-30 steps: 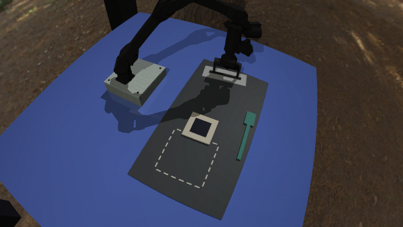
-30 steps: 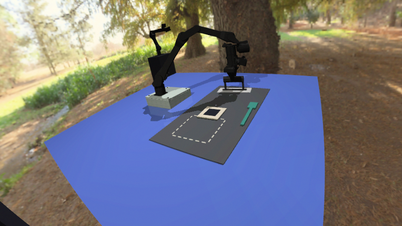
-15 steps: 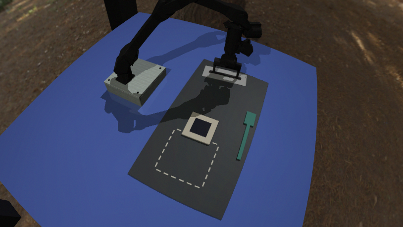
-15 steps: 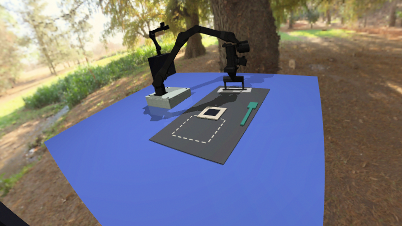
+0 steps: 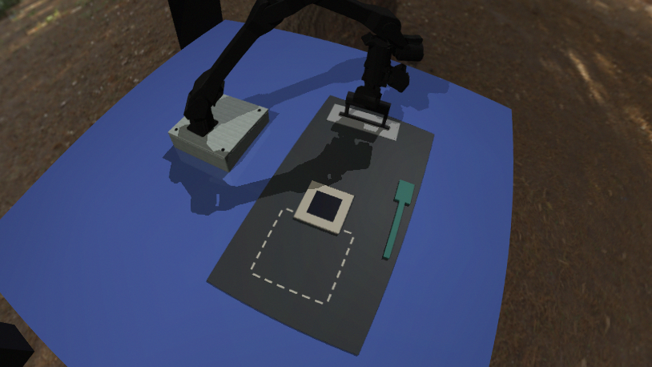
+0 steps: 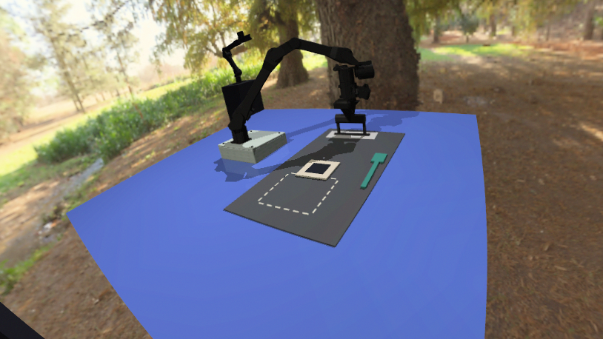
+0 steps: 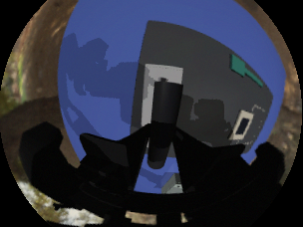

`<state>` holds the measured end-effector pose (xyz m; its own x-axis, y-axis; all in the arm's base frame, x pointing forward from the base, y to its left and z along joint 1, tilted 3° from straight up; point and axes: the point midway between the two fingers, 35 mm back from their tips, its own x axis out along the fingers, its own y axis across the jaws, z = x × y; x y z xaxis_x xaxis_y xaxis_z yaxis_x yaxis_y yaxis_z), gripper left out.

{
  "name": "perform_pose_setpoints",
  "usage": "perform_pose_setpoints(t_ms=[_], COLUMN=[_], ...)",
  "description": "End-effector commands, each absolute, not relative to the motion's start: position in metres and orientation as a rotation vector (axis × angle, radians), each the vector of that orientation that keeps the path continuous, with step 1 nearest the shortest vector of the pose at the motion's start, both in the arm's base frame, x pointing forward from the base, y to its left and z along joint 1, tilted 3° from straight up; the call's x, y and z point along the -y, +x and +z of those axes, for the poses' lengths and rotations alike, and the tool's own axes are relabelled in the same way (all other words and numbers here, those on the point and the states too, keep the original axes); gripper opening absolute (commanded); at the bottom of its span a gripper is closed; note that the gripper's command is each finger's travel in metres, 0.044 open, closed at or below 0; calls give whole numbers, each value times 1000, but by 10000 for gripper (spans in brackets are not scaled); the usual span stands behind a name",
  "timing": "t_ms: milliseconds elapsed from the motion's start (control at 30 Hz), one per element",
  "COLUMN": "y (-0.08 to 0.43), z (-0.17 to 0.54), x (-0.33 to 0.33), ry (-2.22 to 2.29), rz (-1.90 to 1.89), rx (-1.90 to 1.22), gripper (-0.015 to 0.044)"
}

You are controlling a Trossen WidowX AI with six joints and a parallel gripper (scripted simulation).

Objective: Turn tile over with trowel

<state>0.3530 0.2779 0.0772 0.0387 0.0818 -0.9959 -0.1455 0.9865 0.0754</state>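
Observation:
The tile (image 5: 324, 205) (image 6: 318, 168) (image 7: 242, 124) lies flat with its dark marked side up, across the far edge of the dashed outline (image 5: 293, 292) (image 6: 286, 208). Most of the outline shows bare mat (image 5: 346, 332) (image 6: 332, 234). The trowel, a pale rectangular plate (image 5: 335, 111) (image 6: 373, 135) (image 7: 161, 71) with a raised black handle, lies at the mat's far end. My gripper (image 5: 368, 96) (image 6: 350, 115) (image 7: 160, 127) points down and is shut on the trowel's handle. The fingertips are dark and partly hidden against the handle in the top and exterior views.
A green tool (image 5: 404, 191) (image 6: 372, 170) (image 7: 239, 66) with a square head and thin handle lies along the mat's right side. The arm's pale base block (image 5: 241, 123) (image 6: 270, 145) stands on the blue table (image 5: 114, 256) (image 6: 181, 252) left of the mat.

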Motion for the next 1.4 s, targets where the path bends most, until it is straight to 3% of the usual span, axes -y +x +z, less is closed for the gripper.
perform_pose_setpoints(t_ms=[0, 1300, 1367], y=[353, 353, 353], z=[77, 77, 77], x=[-278, -278, -278], ry=[26, 824, 824], rz=[101, -676, -676], rx=[-1528, -1440, -1440], gripper=[130, 130, 183])
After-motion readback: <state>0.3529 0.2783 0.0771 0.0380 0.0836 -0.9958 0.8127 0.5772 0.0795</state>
